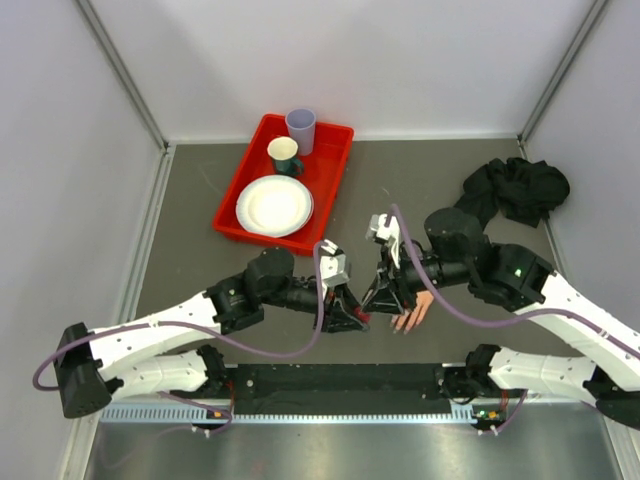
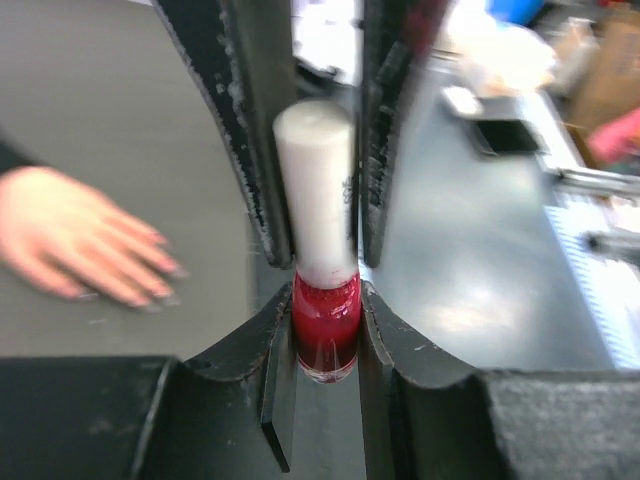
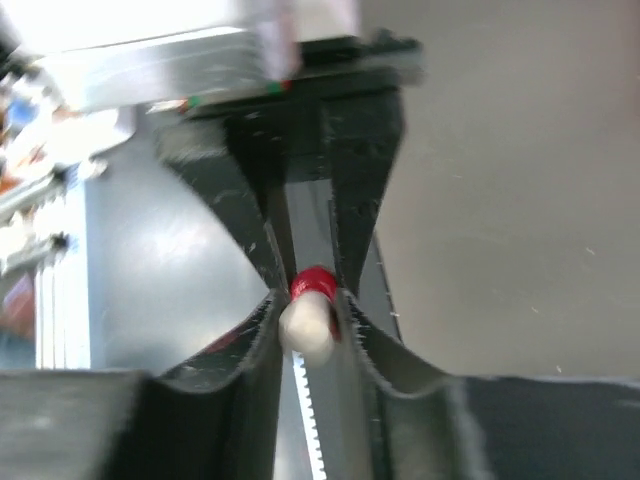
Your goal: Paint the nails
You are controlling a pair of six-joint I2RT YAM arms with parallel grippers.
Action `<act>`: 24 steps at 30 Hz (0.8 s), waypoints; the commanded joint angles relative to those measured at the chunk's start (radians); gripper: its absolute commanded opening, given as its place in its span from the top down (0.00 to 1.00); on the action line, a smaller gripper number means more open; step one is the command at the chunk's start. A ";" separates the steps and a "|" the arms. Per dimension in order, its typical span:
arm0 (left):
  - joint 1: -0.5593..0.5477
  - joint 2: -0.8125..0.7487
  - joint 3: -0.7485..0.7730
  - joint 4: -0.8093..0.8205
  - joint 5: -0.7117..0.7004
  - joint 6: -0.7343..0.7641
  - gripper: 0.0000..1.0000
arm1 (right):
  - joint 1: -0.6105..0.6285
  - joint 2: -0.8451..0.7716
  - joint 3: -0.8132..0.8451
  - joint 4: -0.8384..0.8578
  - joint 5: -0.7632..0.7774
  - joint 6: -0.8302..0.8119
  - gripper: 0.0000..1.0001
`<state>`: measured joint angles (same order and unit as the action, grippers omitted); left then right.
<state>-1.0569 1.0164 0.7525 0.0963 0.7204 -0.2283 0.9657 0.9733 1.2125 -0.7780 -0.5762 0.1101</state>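
Observation:
The polish bottle has a red glass body [image 2: 325,335] and a white cap [image 2: 315,190]. My left gripper [image 2: 325,300] is shut on the red body. My right gripper [image 3: 310,310] is shut on the white cap [image 3: 306,328], facing the left one; the red body [image 3: 315,283] shows just beyond. In the top view both grippers [image 1: 352,318] [image 1: 385,295] meet at the table's near middle. The skin-coloured mannequin hand [image 1: 413,312] lies flat just right of them, partly under my right arm. Its nails [image 2: 165,285] are blurred at the fingertips, right of the bottle.
A red tray [image 1: 330,175] at the back holds a white plate [image 1: 274,205], a teal cup [image 1: 284,155] and a lavender cup [image 1: 300,130]. A black cloth [image 1: 515,188] lies at the back right. A black rail [image 1: 340,378] runs along the near edge.

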 commanded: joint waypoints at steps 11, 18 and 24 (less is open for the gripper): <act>-0.006 0.070 0.051 0.028 -0.404 0.179 1.00 | 0.004 0.064 0.140 -0.147 0.564 0.491 0.46; -0.006 0.060 0.036 0.062 -0.420 0.178 1.00 | 0.005 0.093 0.144 -0.145 0.552 0.497 0.54; -0.006 0.059 0.038 0.049 -0.429 0.178 1.00 | 0.013 0.107 0.140 -0.127 0.533 0.490 0.65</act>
<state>-1.0595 1.0912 0.7708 0.0841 0.3058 -0.0662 0.9661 1.0752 1.3113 -0.9241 -0.0456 0.5892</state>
